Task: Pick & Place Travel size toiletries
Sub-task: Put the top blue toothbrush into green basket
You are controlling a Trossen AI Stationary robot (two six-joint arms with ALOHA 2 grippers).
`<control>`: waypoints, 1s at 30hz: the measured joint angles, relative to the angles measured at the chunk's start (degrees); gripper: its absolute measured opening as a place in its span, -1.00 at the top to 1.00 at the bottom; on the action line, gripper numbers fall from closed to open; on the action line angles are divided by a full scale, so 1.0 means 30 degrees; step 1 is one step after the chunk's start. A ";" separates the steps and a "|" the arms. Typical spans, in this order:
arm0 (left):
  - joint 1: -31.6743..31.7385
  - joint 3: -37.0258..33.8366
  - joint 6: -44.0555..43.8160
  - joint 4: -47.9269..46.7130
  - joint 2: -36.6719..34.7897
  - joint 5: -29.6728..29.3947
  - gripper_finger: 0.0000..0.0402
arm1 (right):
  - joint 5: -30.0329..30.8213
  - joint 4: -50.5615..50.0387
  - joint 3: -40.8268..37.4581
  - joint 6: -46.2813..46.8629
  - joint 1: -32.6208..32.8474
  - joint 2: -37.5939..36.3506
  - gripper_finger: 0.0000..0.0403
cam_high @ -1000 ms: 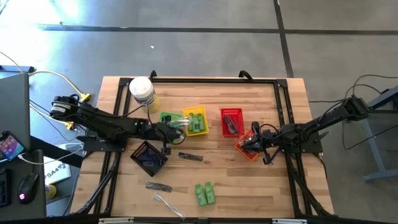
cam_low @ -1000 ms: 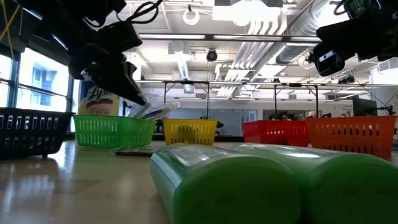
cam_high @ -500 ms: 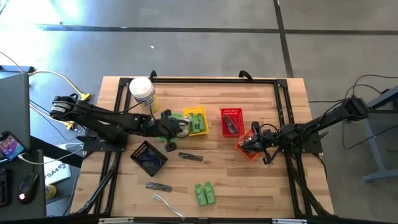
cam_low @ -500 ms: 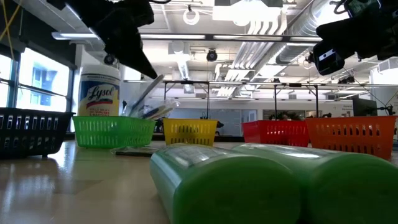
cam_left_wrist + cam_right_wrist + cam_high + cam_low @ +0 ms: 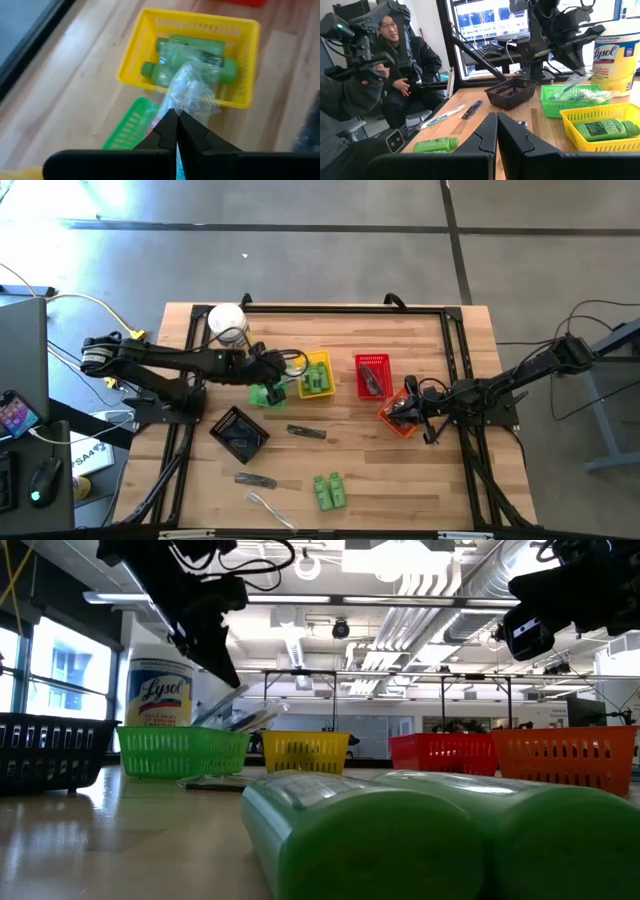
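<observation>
Wooden table [image 5: 430, 480] below, left gripper [image 5: 176, 118] pinching a clear-wrapped stick [image 5: 190, 92] above the green basket [image 5: 266, 393]; crinkly, light, slippery wrap, best gripped mid-length. Right gripper [image 5: 497, 119] closed, idle.

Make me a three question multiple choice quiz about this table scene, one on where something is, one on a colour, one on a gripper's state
1. Where do the green bottles nearest the left gripper lie?
A. in the yellow basket
B. in the black basket
C. on the floor

2. What colour is the basket between the yellow and orange baskets?
A. blue
B. red
C. white

3. How does the left gripper stand?
A. wide open
B. out of sight
C. shut on a clear-wrapped stick

Answers: 1 A, the left wrist view shows them inside its walls. 2 B, the high view shows red mesh. 3 C, the fingertips pinch the crinkled wrapper.
</observation>
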 joint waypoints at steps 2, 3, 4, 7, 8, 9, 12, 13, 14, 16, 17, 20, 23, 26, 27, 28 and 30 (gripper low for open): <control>0.0443 0.0000 0.0480 0.0125 0.0004 0.0492 1.00 | 0.0000 -0.0006 0.0000 0.0000 0.0000 -0.0007 0.98; 0.0635 0.0000 0.0618 0.0195 0.0004 0.0818 1.00 | 0.0007 -0.0008 0.0000 0.0000 0.0005 -0.0002 0.98; 0.0817 0.0000 0.0820 0.0216 0.0004 0.1170 1.00 | 0.0002 -0.0003 0.0000 -0.0012 0.0004 -0.0007 0.98; 0.1242 0.0000 0.1296 0.0014 0.0131 0.1849 1.00 | 0.0007 -0.0008 0.0000 -0.0022 0.0000 -0.0007 0.98; 0.1347 0.0000 0.1480 0.0068 0.0328 0.1971 1.00 | 0.0013 -0.0008 0.0000 -0.0024 0.0001 -0.0006 0.98; 0.1381 -0.0005 0.1514 0.0030 0.0477 0.2131 1.00 | 0.0007 -0.0008 0.0000 -0.0029 0.0007 -0.0006 0.98; 0.1347 -0.0005 0.2053 0.0212 0.0818 0.2752 1.00 | 0.0029 0.0000 0.0000 -0.0050 0.0000 -0.0007 0.98; 0.1328 0.0007 0.2271 0.0262 0.0964 0.3097 1.00 | 0.0022 0.0006 0.0000 -0.0058 0.0007 0.0000 0.98; 0.1328 -0.0006 0.2358 0.0111 0.1146 0.3378 1.00 | 0.0025 0.0068 0.0000 -0.0058 0.0004 -0.0001 0.98; 0.1321 -0.0015 0.2221 0.0248 0.1497 0.3503 1.00 | -0.0016 0.0113 0.0000 -0.0033 0.0000 0.0000 0.98; 0.1328 -0.0015 0.2092 0.0269 0.1598 0.3506 1.00 | -0.0058 0.0116 -0.0002 -0.0024 0.0002 0.0000 0.98; 0.1328 -0.0015 0.2003 0.0220 0.1606 0.3493 0.97 | -0.0161 0.0129 0.0000 -0.0015 0.0000 0.0000 0.98; 0.1328 -0.0015 0.1831 0.0115 0.1505 0.3500 0.86 | -0.0439 0.0321 0.0000 -0.0007 0.0007 0.0000 0.98; 0.1328 -0.0015 0.1465 -0.0194 0.1107 0.3493 0.67 | -0.0503 0.0417 0.0000 -0.0007 0.0007 -0.0002 0.98; 0.1328 -0.0015 0.1395 -0.0386 0.0992 0.3486 0.60 | -0.0500 0.0403 0.0000 -0.0007 0.0004 0.0000 0.98; 0.1328 -0.0015 0.1279 -0.0689 0.0865 0.3486 0.52 | -0.0503 0.0408 -0.0004 -0.0007 0.0004 0.0000 0.98; 0.1328 -0.0020 0.1015 -0.0967 0.0596 0.3479 0.38 | -0.0510 0.0400 0.0000 -0.0007 0.0006 0.0000 0.98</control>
